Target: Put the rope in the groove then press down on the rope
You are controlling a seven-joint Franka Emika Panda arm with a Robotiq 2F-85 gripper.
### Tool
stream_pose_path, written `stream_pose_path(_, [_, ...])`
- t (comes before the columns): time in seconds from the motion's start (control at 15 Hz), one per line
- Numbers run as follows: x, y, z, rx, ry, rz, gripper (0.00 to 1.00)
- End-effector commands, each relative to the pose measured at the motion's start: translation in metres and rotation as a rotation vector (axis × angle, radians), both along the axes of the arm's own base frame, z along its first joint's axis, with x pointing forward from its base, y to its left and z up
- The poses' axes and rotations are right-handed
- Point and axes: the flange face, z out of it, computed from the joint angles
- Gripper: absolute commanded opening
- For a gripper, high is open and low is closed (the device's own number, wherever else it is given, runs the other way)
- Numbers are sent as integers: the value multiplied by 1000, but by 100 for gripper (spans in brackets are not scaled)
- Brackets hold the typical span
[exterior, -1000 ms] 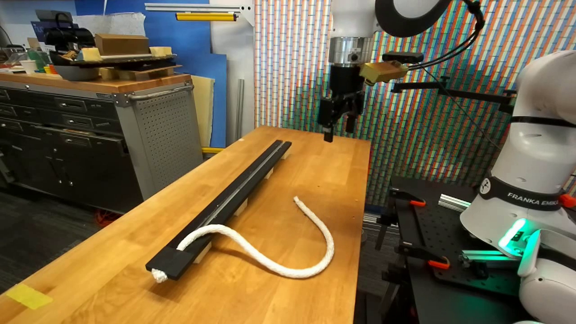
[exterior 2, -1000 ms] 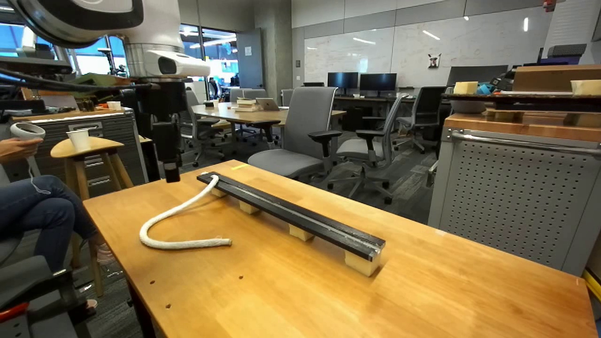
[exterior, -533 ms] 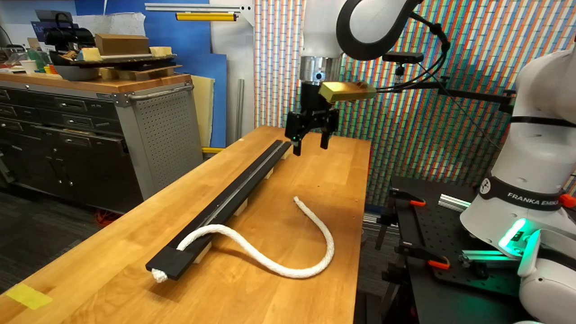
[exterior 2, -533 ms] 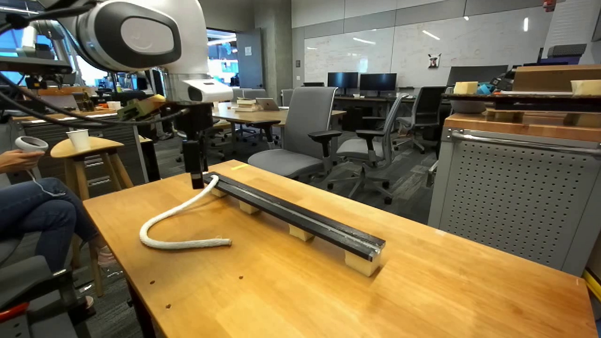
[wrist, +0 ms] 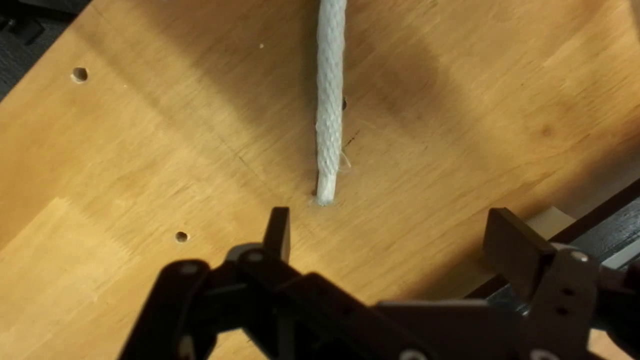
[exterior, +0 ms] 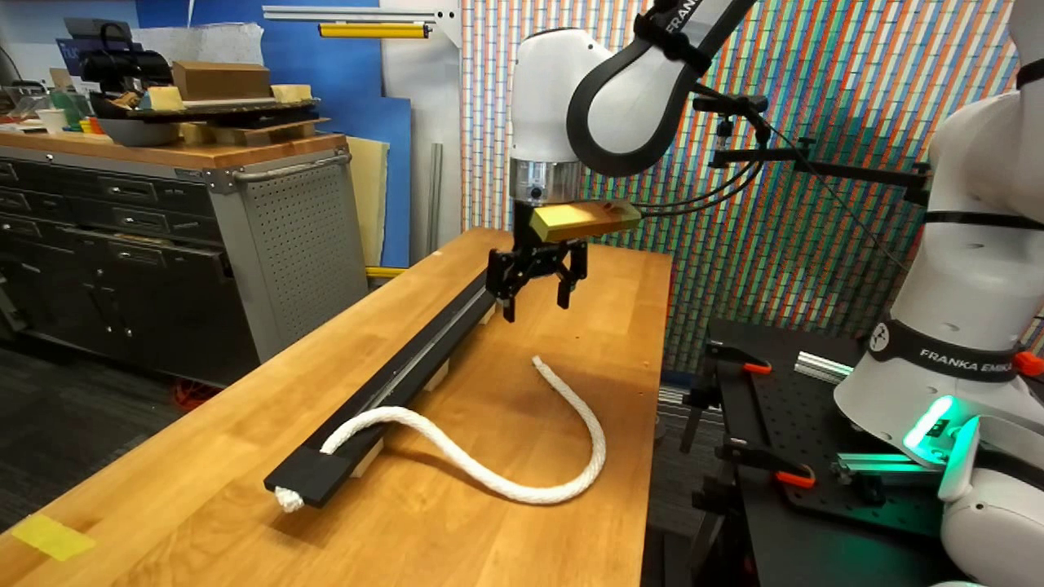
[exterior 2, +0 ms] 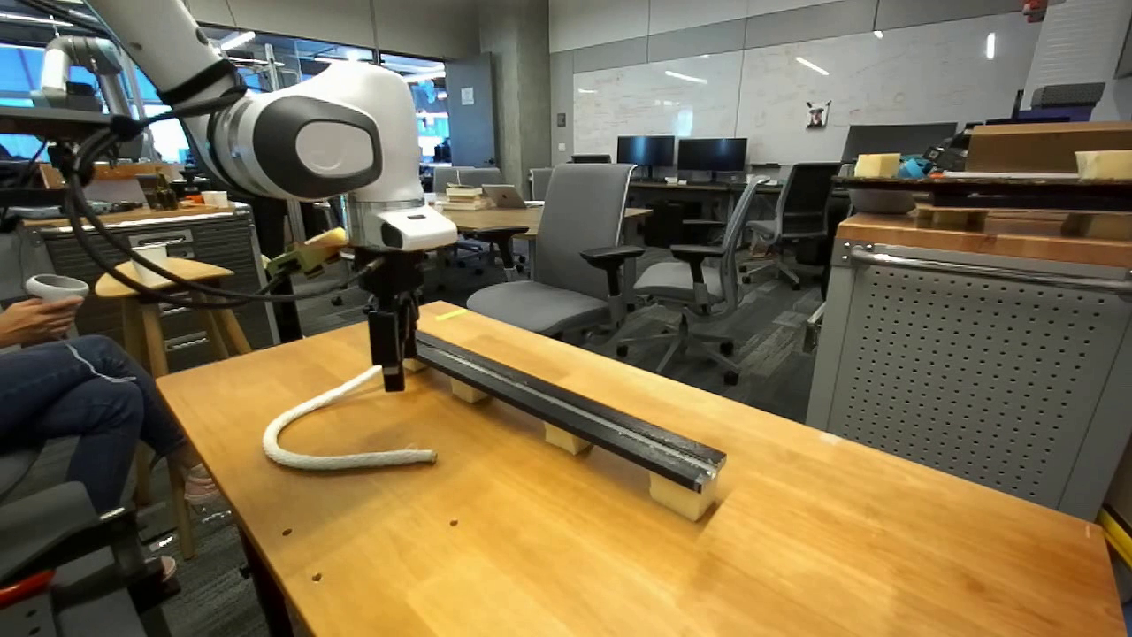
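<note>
The white rope (exterior: 526, 493) lies in an S-shaped curve on the wooden table. One end goes down into the black bar (exterior: 318, 471) close to its near end, where a frayed white tuft pokes out. Along the bar runs the groove (exterior: 428, 349), showing no rope over most of its length. My gripper (exterior: 537, 308) hangs above the table beside the bar, jaws wide apart and nothing between them. In the wrist view the rope's free end (wrist: 327, 187) lies ahead of the fingertips, nearer the left finger (wrist: 278, 232). The gripper hides the bar's far end in an exterior view.
Pale blocks (exterior 2: 681, 495) prop the bar off the table (exterior 2: 796, 548). A seated person (exterior 2: 71, 380) holds a white controller to one side. Office chairs (exterior 2: 566, 257) and a metal cart (exterior 2: 964, 372) stand beyond the table.
My gripper has come down and across, closer to the bar and to the rope's free end, with its jaws staying wide. Rope and bar have not moved.
</note>
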Motion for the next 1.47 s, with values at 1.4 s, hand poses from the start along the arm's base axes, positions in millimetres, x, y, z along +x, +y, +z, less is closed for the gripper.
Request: stream_pose_path(1.4, [20,-41,-46,-14,-7,-103,100])
